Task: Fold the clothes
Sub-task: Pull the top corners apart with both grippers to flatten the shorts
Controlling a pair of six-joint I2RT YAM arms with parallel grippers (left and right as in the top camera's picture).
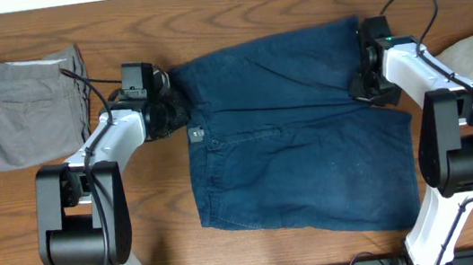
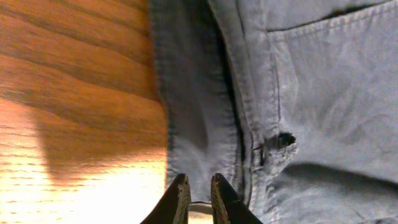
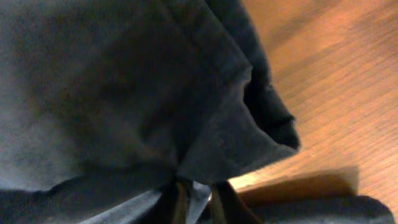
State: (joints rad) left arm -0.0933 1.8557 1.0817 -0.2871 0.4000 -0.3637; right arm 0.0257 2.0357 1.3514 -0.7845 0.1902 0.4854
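Navy shorts lie flat at mid-table, waistband leftward. The left gripper is narrowed on the waistband edge, and the right gripper nips a leg hem. Lift both corners level, so your fold lands square.

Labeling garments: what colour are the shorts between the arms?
The shorts are plain dark navy blue, no pattern; clearest in the overhead view.

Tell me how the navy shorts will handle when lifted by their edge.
Probably floppy: the navy shorts lie creased and flat, and cloth bunches and droops at the right pincer, so unheld parts would likely sag. The stitched seams near the left pincer look thicker, so they probably give a firmer grip.
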